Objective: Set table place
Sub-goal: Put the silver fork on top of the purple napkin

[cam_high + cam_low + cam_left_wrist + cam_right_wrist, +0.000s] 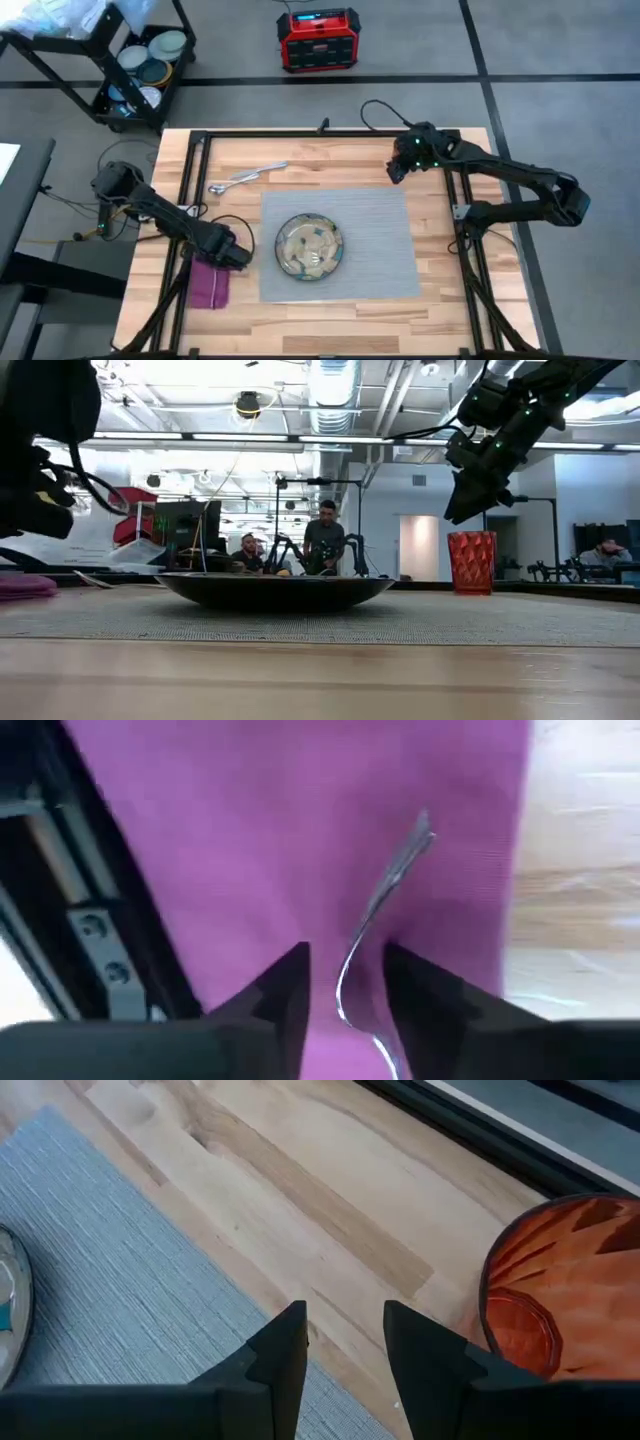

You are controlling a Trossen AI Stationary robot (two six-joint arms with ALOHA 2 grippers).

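Wooden plank surface (330,150), black-framed, carries the setting. Grey ribbed mat (380,230) at centre; round patterned plate (311,247) on its left half. Magenta napkin (209,284) off the mat's left edge, near side. Spoon and knife (247,177) lie together on bare wood beyond the mat's far left corner.

My left arm: reaches low from the left edge, elbow bent, wrist angled down over the napkin's far end. Left jaws (345,990): parted, a steel fork (385,895) lying between the fingers on the magenta cloth; whether they touch it I cannot tell.

My right arm: folded back from the right side, wrist raised above the mat's far right corner. Right jaws (345,1342): released, holding nothing, above bare wood at the mat's edge. Orange cup (560,1295) stands upright just beside them.

Beyond the far edge, people sit at workstations (290,550).
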